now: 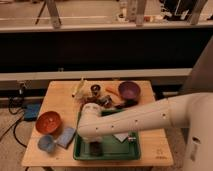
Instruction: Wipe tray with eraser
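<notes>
Arm [150, 117] enters from the right edge, a thick white limb with a row of small dark dots, stretched leftward low across the table [60, 90]. Its rounded wrist end sits over the left half of the tray [107, 154]. Below that wrist the gripper [94, 146] points straight down into the tray, near the left front corner.

Eraser [95, 148] — a small dark block, upright-looking, right at the gripper's tip and down on the tray floor. Gripper appears closed on it, though the fingers themselves merge with the dark block and are hard to separate. Exact contact of eraser with the tray floor cannot be confirmed.

Hidden: the arm covers the tray's rear rim and much of its middle. Only the front strip, left wall and right front part show. A pale flat piece [121, 137] lies in the tray just under the arm, partly covered.

Containers: orange-red bowl [48, 122] at the table's left, contents not readable. Small blue cup [47, 143] in front of it, and a light blue pad [65, 137] just beside the tray's left wall. Purple bowl [129, 90] at the rear right — inside looks bare. A cluster of small items [95, 92] at rear centre, too jumbled to name.
</notes>
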`<state>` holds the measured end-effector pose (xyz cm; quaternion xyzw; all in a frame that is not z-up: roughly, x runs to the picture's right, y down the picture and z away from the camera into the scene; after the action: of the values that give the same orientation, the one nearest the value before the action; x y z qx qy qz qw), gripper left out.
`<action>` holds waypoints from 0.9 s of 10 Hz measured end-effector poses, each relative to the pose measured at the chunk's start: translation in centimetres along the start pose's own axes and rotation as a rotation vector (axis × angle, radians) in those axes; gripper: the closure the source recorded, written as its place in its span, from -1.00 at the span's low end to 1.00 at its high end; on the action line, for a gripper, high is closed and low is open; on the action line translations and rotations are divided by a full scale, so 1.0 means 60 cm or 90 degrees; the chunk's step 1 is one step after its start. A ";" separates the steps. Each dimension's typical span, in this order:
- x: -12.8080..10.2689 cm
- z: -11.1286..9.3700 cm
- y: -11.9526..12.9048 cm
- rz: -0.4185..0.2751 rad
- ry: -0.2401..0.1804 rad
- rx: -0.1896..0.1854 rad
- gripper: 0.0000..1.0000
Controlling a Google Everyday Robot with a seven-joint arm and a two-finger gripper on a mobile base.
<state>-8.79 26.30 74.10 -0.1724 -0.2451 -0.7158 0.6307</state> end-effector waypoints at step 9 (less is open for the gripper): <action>0.141 0.000 0.013 0.006 0.001 -0.018 0.97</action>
<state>-9.27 19.29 78.90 -0.1822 -0.2336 -0.7163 0.6318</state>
